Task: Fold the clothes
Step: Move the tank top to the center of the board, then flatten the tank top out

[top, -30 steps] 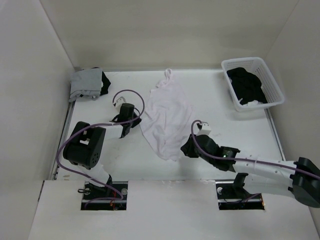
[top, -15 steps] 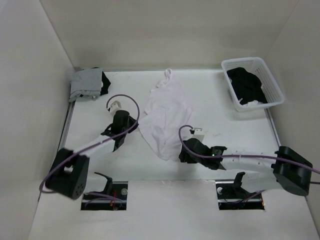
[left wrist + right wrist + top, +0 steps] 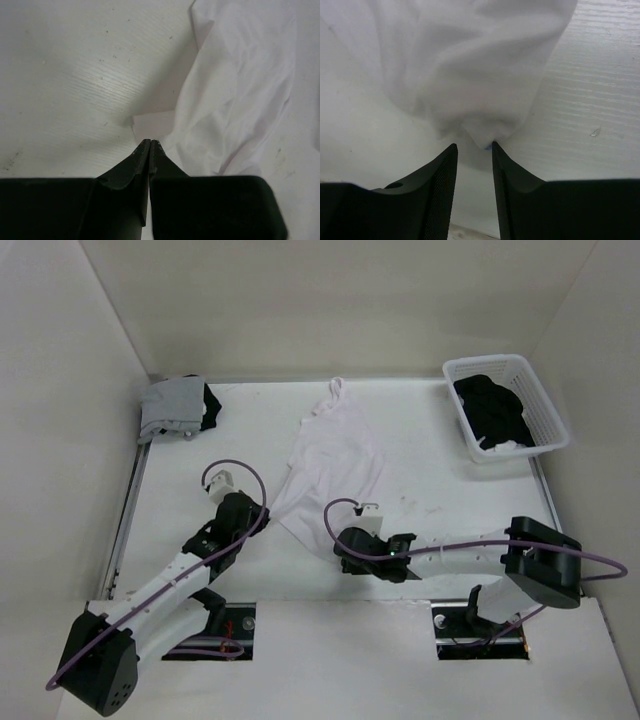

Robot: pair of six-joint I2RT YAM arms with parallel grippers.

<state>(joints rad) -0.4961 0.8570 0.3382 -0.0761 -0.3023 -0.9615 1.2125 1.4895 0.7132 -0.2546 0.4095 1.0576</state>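
Slid toward 6 o'clock, left gripper [image 3: 150,143] pressed together at pale top [image 3: 335,455]'s 8 o'clock edge, right gripper [image 3: 474,146] lowered, jaws apart at its hem

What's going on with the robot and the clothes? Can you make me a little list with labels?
Pale top: spread out on the table, in the middle
Left hand: shut at the top's near left corner; cannot tell if it pinches cloth
Right hand: open, the top's near edge bunched right at its fingertips
Basket: far right, black clothes inside
Grey garment: far left corner, a black piece beside it
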